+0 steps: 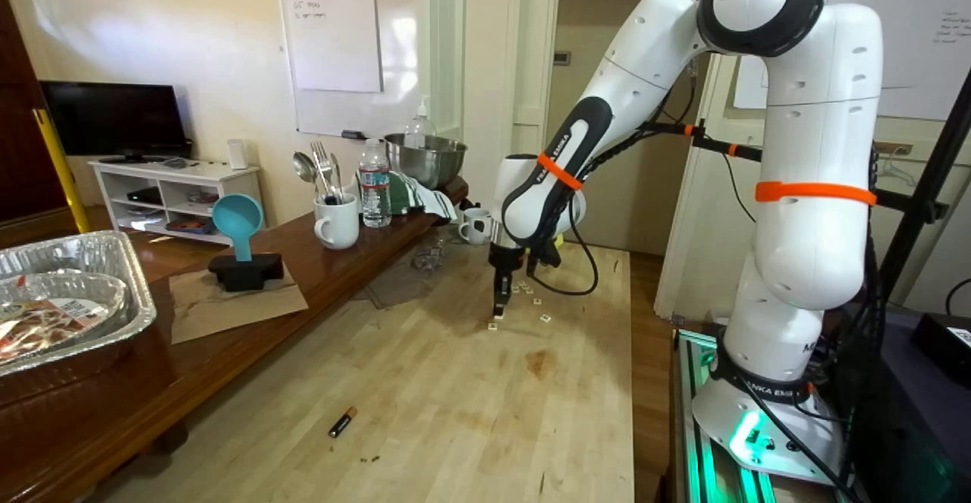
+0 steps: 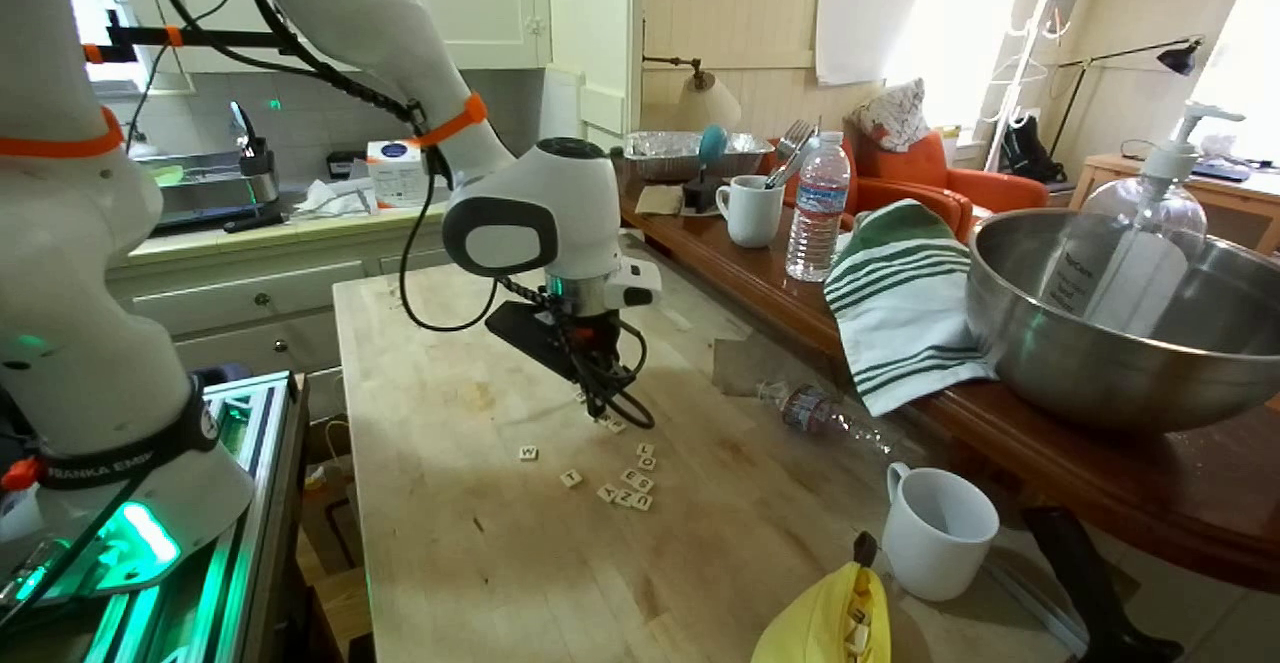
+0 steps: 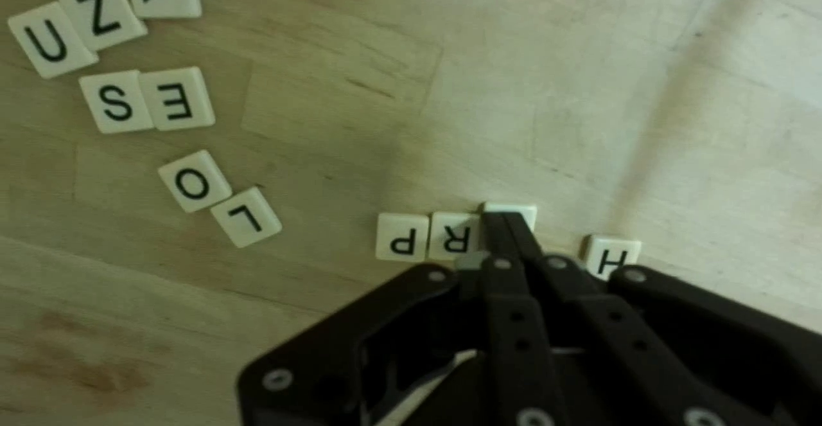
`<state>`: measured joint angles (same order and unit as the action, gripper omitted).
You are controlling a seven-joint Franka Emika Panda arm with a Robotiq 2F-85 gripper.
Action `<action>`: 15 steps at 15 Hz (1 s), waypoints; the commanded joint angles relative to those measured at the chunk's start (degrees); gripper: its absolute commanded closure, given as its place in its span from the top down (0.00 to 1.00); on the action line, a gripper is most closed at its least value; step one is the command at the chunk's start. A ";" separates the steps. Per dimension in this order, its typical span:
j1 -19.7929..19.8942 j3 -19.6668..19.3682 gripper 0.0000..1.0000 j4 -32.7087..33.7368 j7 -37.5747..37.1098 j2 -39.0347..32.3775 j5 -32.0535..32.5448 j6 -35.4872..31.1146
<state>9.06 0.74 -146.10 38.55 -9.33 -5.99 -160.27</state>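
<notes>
Wrist view: half-hidden letter tile point(image 3: 510, 207), a bit low and right of frame centre, its letter covered. Should be light, stiff, hard to break, maybe slick; thin, so best pinched by opposite edges, probably upper and lower, as the R tile point(image 3: 453, 233) sits just beside it. It lies on the bench point(image 3: 385, 150) right at the tips of the gripper point(image 3: 512, 223), partly covered by them; can't tell from here if they touch. Jaws together, nothing seen between them.
</notes>
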 commanded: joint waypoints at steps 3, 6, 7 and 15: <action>1.20 0.92 0.00 -1.17 1.84 1.95 -2.45 -0.52; 0.76 0.59 0.00 -2.79 1.62 4.75 -2.47 -0.70; 0.57 0.30 0.00 -3.27 1.55 5.69 -2.26 -0.75; 1.12 -6.17 0.00 -4.23 -0.09 7.72 5.11 -0.27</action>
<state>9.62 -3.13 -149.14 38.75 -2.47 -3.53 -160.27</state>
